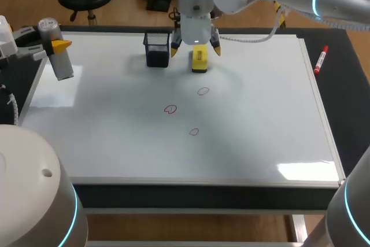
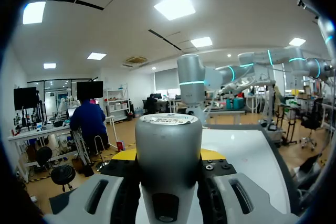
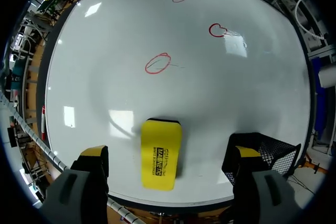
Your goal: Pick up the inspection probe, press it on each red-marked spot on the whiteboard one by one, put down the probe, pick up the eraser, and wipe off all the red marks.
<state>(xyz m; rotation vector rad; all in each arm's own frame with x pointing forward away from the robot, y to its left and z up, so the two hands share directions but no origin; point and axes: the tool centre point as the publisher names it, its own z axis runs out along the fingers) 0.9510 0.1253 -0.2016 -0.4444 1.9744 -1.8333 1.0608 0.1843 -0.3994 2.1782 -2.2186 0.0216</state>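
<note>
Yellow eraser (image 1: 199,62) lies under the right hand (image 1: 195,51), spread wide; left hand (image 2: 169,155) pinches the probe (image 1: 62,65).

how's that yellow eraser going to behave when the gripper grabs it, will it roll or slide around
Unlikely to roll or tip: the yellow eraser is a low block lying flat on the whiteboard. The board looks glossy, so a one-sided nudge would probably slide it. Its dark underlayer may be soft, so it might give slightly.
</note>
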